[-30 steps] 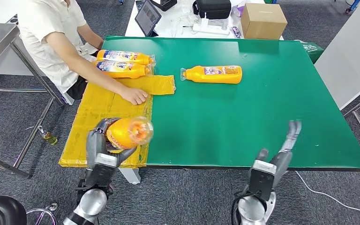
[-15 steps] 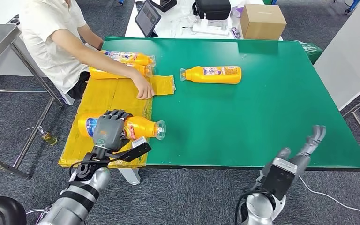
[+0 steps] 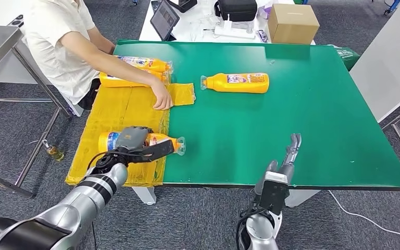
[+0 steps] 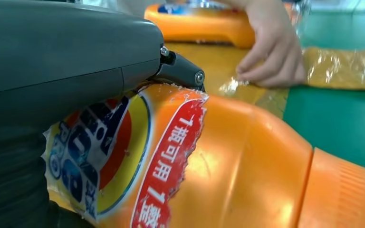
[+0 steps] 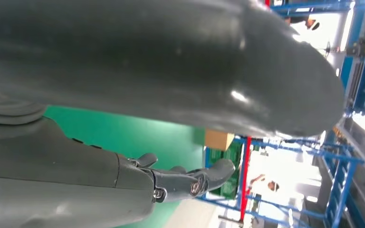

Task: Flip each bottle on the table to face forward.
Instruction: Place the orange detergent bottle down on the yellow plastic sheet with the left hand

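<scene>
The left hand (image 3: 133, 141) curls its fingers (image 4: 180, 71) over an orange bottle (image 3: 159, 141), which lies on its side on the yellow sheet (image 3: 115, 112) at the near left of the green table (image 3: 291, 114), label (image 4: 100, 161) showing. The right hand (image 3: 284, 164) hovers at the table's near edge, fingers spread, holding nothing. Another bottle (image 3: 237, 82) lies mid-table; a person's hand (image 3: 161, 99) rests on the sheet beyond.

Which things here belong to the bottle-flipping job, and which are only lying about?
Belong to the job:
- held bottle on the yellow sheet, gripped by the left hand
- lone bottle on the green table
- two bottles by the person's hand
- right hand, holding nothing

Lying about:
- cardboard box
- tablet
- black case
</scene>
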Robot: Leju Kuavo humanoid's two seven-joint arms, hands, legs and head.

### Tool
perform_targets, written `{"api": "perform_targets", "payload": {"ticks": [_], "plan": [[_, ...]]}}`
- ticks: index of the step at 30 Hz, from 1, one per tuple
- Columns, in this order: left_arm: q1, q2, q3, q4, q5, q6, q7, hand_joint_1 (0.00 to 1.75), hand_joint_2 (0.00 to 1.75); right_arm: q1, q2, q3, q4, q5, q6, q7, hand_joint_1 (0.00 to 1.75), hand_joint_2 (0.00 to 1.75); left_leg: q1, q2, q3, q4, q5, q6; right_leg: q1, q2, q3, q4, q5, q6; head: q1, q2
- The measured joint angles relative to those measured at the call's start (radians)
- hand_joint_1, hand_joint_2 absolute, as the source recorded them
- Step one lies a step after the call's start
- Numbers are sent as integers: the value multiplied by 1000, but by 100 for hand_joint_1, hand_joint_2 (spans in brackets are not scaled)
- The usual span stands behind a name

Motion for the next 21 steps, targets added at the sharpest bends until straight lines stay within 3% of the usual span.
{"api": "perform_targets", "payload": {"ticks": [7, 12, 16, 21], "plan": [[-55, -27, -9, 61, -35, -178, 67, 0, 175, -14, -21, 56, 50, -45, 0, 0, 0, 0, 0, 0, 1, 0, 0, 0, 0, 0, 1, 0, 0, 0, 0, 0], [-76, -33, -10, 80, -5, -262, 51, 0, 175, -22, -38, 73, 77, -50, 0, 0, 0, 0, 0, 0, 1, 0, 0, 0, 0, 0, 1, 0, 0, 0, 0, 0], [-83, -36, -11, 83, -2, -260, 4, 0, 175, -27, -47, 77, 92, -50, 0, 0, 0, 0, 0, 0, 1, 0, 0, 0, 0, 0, 1, 0, 0, 0, 0, 0], [-81, -56, -25, 73, 5, -156, -70, 0, 175, -28, -56, 78, 108, -33, 0, 0, 0, 0, 0, 0, 1, 0, 0, 0, 0, 0, 1, 0, 0, 0, 0, 0]]}}
